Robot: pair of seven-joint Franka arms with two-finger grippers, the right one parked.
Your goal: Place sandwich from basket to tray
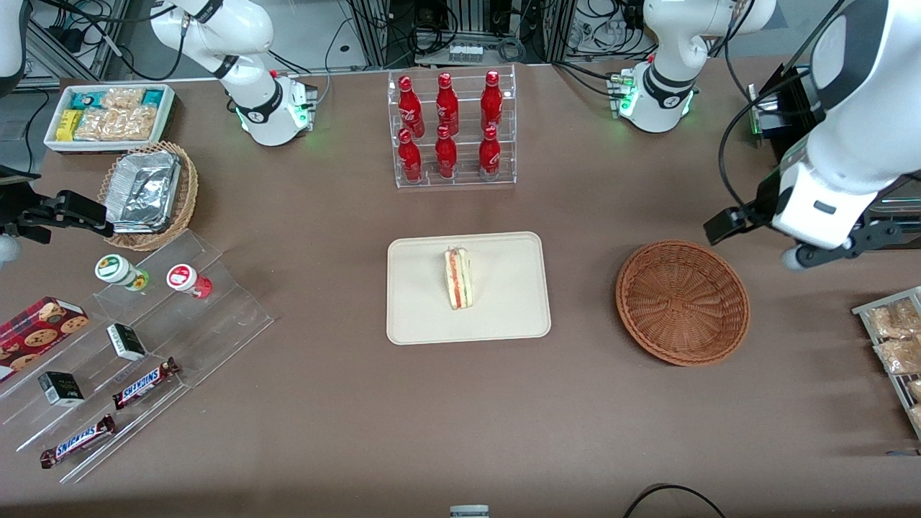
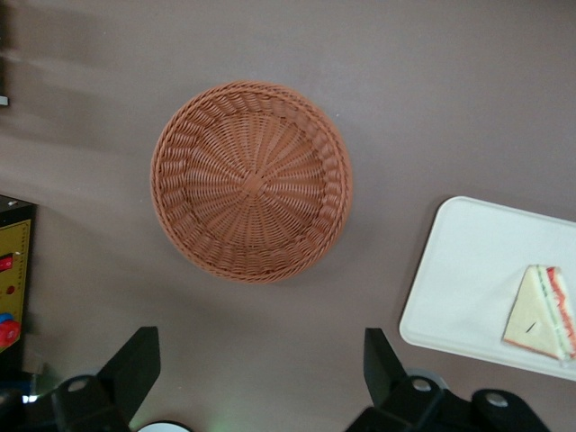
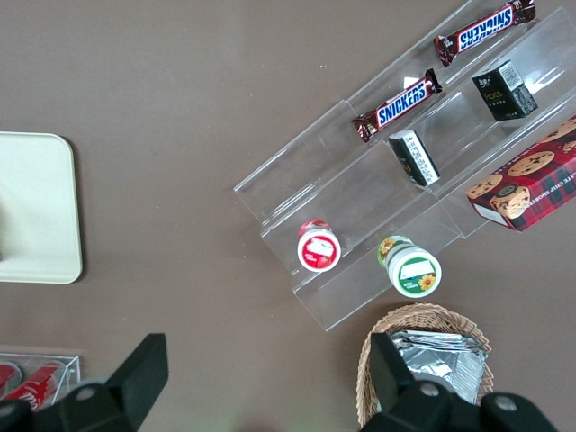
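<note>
Fingers (image 2: pixel 135 364) on your left gripper (image 2: pixel 261 369) stand wide apart with nothing between them, hovering high over the brown surface (image 1: pixel 324 403) near the round reddish-brown wicker basket (image 1: pixel 682 302), toward the working arm's end. That basket lies empty — the small triangular white-bread sandwich (image 1: pixel 458 278) with red and green filling already rests on the flat cream-beige rectangular tray (image 1: pixel 504 316), well apart from it. You look to be at the retreat step; the placing seems done, so next just park the arm clear. Count one sandwich, one tray, one reddish basket.
</note>
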